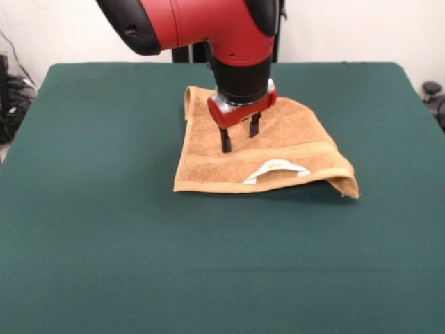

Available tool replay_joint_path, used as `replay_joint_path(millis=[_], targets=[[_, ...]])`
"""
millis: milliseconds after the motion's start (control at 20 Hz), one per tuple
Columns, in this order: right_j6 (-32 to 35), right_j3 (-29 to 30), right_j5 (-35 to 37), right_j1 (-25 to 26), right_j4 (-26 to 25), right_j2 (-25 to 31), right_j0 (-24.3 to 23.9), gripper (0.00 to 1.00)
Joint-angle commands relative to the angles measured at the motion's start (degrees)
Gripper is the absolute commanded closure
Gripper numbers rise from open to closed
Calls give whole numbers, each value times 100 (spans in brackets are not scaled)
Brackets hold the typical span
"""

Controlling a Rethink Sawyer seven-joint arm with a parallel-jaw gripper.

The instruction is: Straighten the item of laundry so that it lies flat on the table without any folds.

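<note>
The tan-orange towel (261,156) lies near the middle of the dark green table (104,229). Its woven band runs along the near edge, with the white label bearing a yellow mark (277,170) between it and that edge. The near right corner (345,186) curls up off the table, and the far left corner (188,99) is rolled over. My gripper (240,137) hangs from the red and black arm over the towel's middle. Its two black fingers are apart, with tips just above or touching the cloth, holding nothing.
Dark objects and cables show past the table's left edge (14,97) and a dark object past its right edge (434,97). The robot's pedestal (191,52) stands behind the far edge.
</note>
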Motion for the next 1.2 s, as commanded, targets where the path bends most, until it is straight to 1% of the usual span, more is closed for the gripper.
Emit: replay_joint_path(millis=[50, 250, 600, 700, 1200], targets=[[-1650, -826, -425, 194, -302, 756, 43, 0], [-1528, -842, -697, 183, -392, 833, -23, 0], [-1279, -807, -686, 93, -359, 926, -113, 0], [-1264, -814, -786, 113, -383, 964, -136, 0], [-1528, -944, -1017, 188, -611, 1097, -173, 0]])
